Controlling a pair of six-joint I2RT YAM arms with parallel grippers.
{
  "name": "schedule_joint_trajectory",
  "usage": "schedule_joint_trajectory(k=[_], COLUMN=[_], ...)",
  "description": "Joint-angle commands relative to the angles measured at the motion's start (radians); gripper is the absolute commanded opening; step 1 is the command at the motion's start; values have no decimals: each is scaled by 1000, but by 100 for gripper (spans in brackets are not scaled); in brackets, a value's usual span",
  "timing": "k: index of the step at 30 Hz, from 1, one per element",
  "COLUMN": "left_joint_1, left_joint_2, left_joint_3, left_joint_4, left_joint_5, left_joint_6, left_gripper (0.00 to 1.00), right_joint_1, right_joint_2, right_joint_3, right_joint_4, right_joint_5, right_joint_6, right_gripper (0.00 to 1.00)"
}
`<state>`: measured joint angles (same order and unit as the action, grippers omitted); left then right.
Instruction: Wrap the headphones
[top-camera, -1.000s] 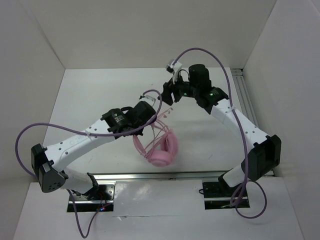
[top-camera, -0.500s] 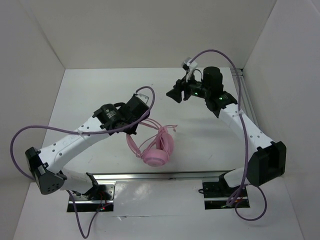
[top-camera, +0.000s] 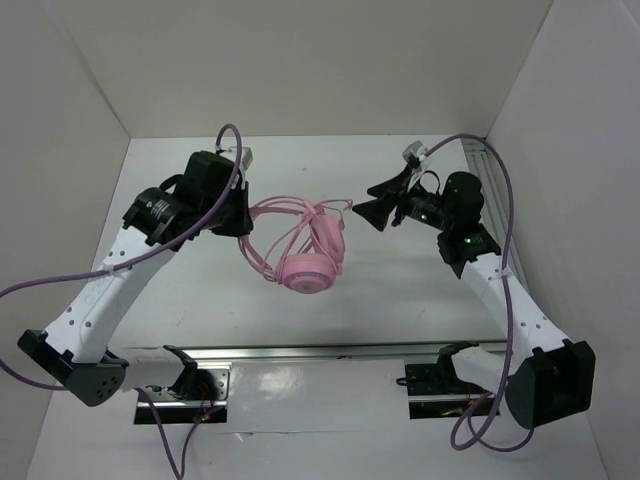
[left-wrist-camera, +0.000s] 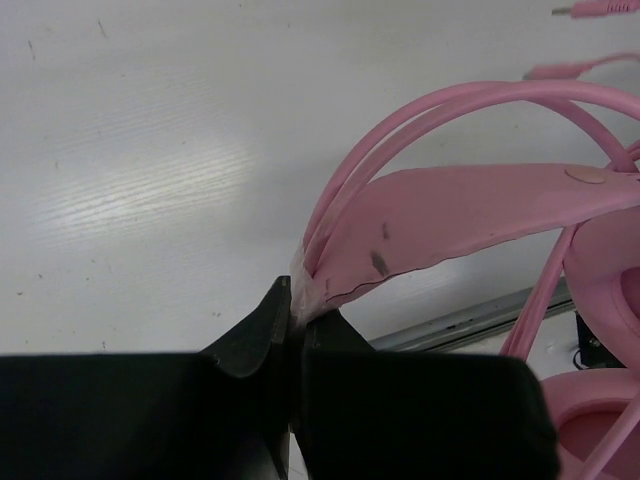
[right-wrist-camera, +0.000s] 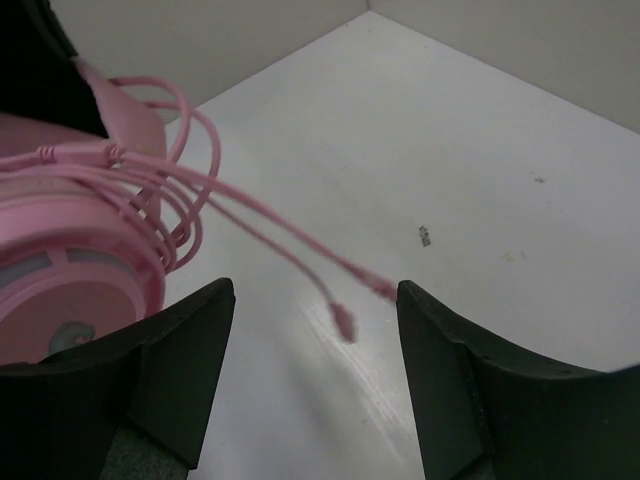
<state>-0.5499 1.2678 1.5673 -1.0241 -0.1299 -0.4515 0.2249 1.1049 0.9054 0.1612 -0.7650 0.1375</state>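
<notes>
Headphones (top-camera: 305, 270) pinched by left hand (left-wrist-camera: 293, 305) over white table (top-camera: 400, 290); right hand (right-wrist-camera: 310, 300) spread.

White arms (top-camera: 100, 290), black joints (top-camera: 162, 210), purple cables (top-camera: 503, 180)

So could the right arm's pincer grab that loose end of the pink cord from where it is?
Probably yes. The right pincer is open, and the cord end hangs just ahead of the gap between its fingers, with nothing in between. The left pincer grips the headphones by the headband.
</notes>
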Motion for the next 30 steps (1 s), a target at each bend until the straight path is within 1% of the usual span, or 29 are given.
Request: schedule_joint_trajectory(k=[1,4,5,8,16,18,19,20,21,22,23,24,28,30], left_joint_1=[33,62,73,82,82,82,82,82,82,82,82,82,82,82], left_joint_2=[-10,-1,-1,10,28,28,28,28,37,38,38,38,27,27], left_joint_3=[51,60,60,83,103,112,122,122,134,134,134,134,106,91], left_joint_4=[70,79,79,79,68,68,68,68,68,68,68,79,134,168], left_joint_5=[157,226,260,295,339,348,348,348,358,374,386,412,492,518], left_joint_6=[-42,-42,-33,-33,-24,-33,-33,-33,-42,-42,-53,-53,-75,-75], left_gripper=[0,0,0,0,0,0,0,0,0,0,0,0,0,0], right_joint_1=[89,145,157,188,260,269,269,281,281,295,307,307,340,340], right_joint_2=[-40,-40,-31,-7,65,76,76,76,85,85,85,85,117,127], right_joint_3=[-57,-82,-82,-111,-74,-74,-74,-74,-86,-98,-99,-112,-123,-123], right_joint_4=[83,107,119,179,190,211,224,236,248,273,287,313,368,394], right_joint_5=[32,114,165,229,328,328,314,314,314,314,314,314,310,297], right_joint_6=[-3,-13,-22,-22,-67,-67,-58,-49,-49,-39,-27,-13,11,42], right_gripper=[73,75,75,75,75,71,67,61,45,38,32,31,31,34])
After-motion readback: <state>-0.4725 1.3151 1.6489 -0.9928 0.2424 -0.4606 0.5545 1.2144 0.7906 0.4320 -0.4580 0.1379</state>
